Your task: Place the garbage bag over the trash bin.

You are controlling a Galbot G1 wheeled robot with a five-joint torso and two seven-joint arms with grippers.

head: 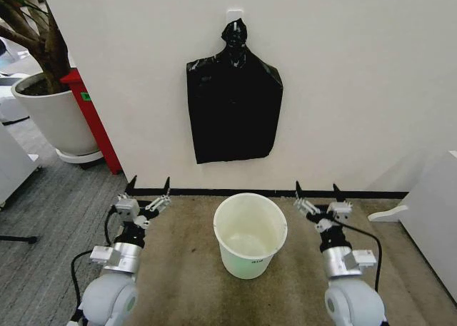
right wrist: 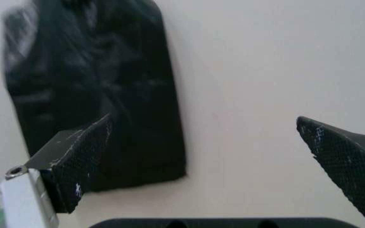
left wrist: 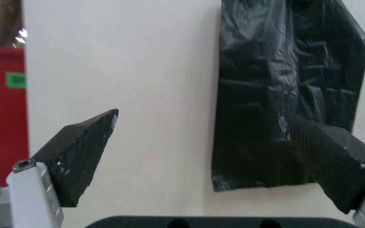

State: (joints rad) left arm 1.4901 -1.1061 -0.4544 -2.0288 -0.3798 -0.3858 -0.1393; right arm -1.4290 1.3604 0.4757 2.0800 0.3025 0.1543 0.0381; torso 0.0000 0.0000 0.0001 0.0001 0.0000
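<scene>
White trash bin (head: 250, 235) stands on the floor between the left gripper (head: 148, 185) and right gripper (head: 316, 190), both fingers spread wide, empty. Black bag bundle (head: 234, 105) hangs on the far wall

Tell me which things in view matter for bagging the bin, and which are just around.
Job items:
- black garbage bag, hanging from a wall hook by its knotted top
- white trash bin, on the floor below it, unlined
- left gripper and right gripper, both open, flanking the bin

Bystanders:
- white planter with tree
- red panel beside it
</scene>
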